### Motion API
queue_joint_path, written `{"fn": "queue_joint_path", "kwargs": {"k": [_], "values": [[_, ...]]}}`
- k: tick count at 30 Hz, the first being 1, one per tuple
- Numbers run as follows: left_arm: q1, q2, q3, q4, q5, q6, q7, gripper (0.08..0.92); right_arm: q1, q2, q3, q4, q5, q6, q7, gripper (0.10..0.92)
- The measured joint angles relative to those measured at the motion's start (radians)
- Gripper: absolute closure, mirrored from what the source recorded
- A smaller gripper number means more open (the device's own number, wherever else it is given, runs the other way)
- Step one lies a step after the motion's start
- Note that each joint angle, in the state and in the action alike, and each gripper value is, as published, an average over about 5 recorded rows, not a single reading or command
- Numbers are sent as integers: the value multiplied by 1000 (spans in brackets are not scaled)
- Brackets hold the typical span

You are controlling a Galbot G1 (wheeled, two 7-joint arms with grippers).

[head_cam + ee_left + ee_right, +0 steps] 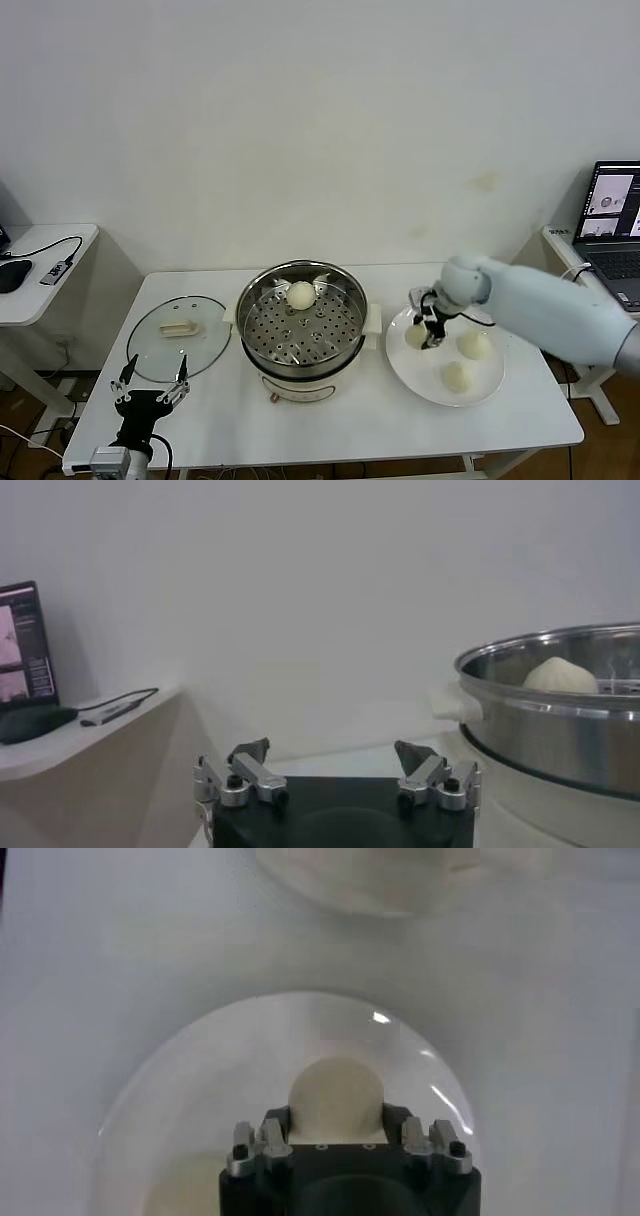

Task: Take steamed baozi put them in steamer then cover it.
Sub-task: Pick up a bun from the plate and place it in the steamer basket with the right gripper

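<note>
From the head view, one steamed bun (301,294) is seen inside the steamer (301,325), at the back of its holey tray. Three more buns are seen on the white plate (446,352) beside the steamer. The right claw (433,331) is pressed down on the plate's bun nearest the steamer (417,337). The glass cover (180,337) is laid flat on the worktop (350,415) on the steamer's other side. The left claw (152,385) is parked in front of the cover, spread wide and holding nothing.

From the left wrist view, that claw's fingers (250,752) are seen far apart, with the steamer just beside them.

From the right wrist view, the bun (336,1095) is seen snug between the claw's narrowed fingers (278,1116). The bun looks soft, so it should be squeezed gently, lifted straight up, then carried over the steamer's rim.
</note>
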Motion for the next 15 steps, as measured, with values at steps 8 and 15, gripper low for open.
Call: {"fn": "queue_joint_path", "kwargs": {"k": [8,15], "values": [[-4,11,2,-2,-5,-1,-1,177,220,46,-91,46,150,-43,13,449],[-3,7,-1,-10,-9,-2,-2,177,313,155,-130,48,297,-100,52,448]]}}
